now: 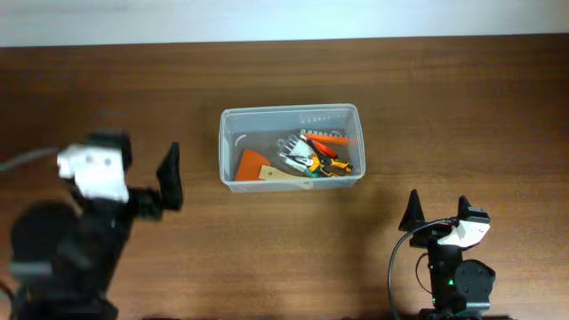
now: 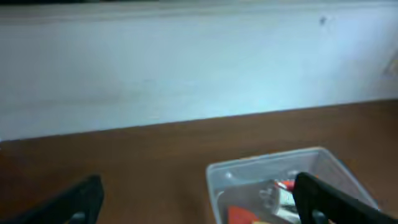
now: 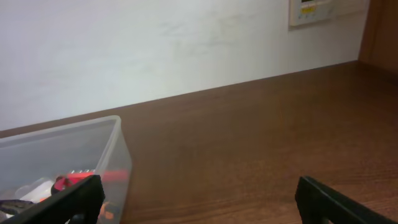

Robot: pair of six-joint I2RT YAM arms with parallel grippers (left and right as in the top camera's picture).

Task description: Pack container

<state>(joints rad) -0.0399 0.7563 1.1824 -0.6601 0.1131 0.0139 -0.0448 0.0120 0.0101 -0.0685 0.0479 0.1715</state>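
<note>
The container (image 1: 228,142) is a clear plastic tub at the middle of the table. It holds an orange scraper (image 1: 252,164) and several orange and black hand tools (image 1: 318,153). It also shows in the left wrist view (image 2: 214,177) and the right wrist view (image 3: 115,140). My left gripper (image 1: 169,176) is open and empty, left of the tub and apart from it; in the left wrist view (image 2: 199,202) its fingers spread wide. My right gripper (image 1: 437,212) is open and empty near the front edge, right of the tub; its fingers also show in the right wrist view (image 3: 199,199).
The brown wooden table (image 1: 444,98) runs back to a white wall (image 3: 155,43). A wall panel (image 3: 314,9) sits at the upper right in the right wrist view. A grey cable (image 1: 22,160) trails from the left arm.
</note>
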